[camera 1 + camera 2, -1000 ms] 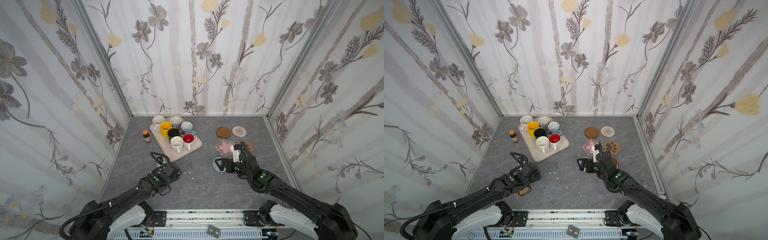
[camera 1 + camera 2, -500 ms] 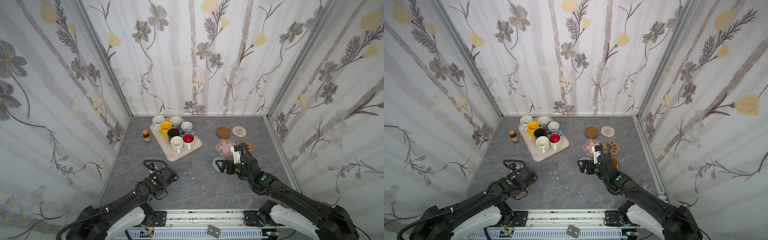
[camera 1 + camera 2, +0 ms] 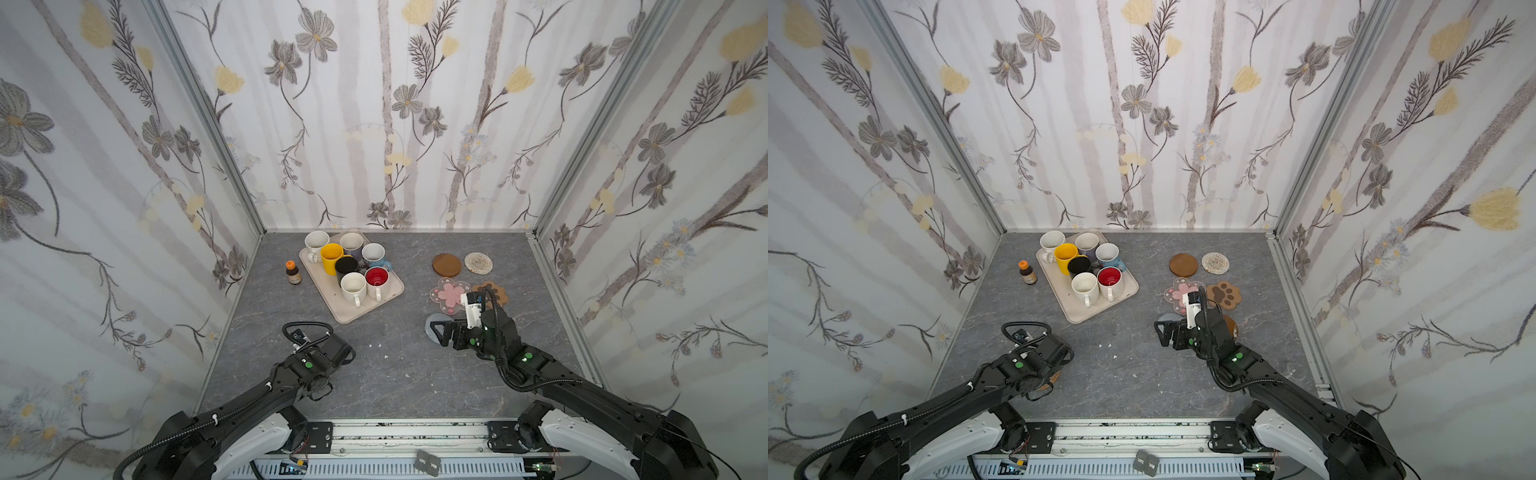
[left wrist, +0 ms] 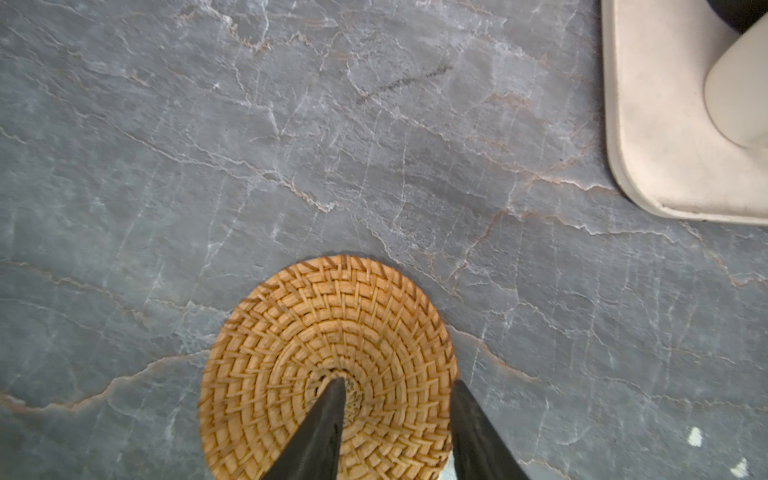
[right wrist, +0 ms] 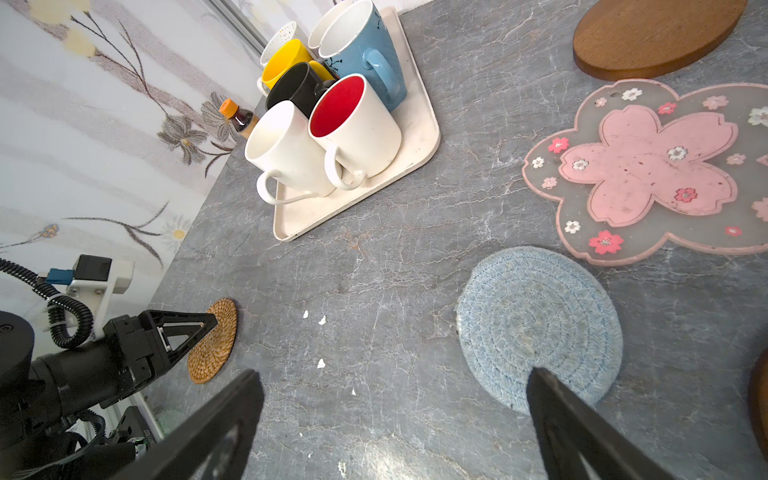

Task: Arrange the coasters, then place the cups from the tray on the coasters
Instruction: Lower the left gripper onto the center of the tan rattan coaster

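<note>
Left gripper: jaws half open, tips on round woven rattan coaster, near left;
Right gripper: jaws wide open over round blue crochet coaster

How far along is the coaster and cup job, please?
Done: wood, woven, blossom and paw coasters lie spread out. In hand: left gripper straddles the rattan coaster's rim; open right gripper hovers at the grey-blue coaster. Left: seven cups sit on the tray.
</note>
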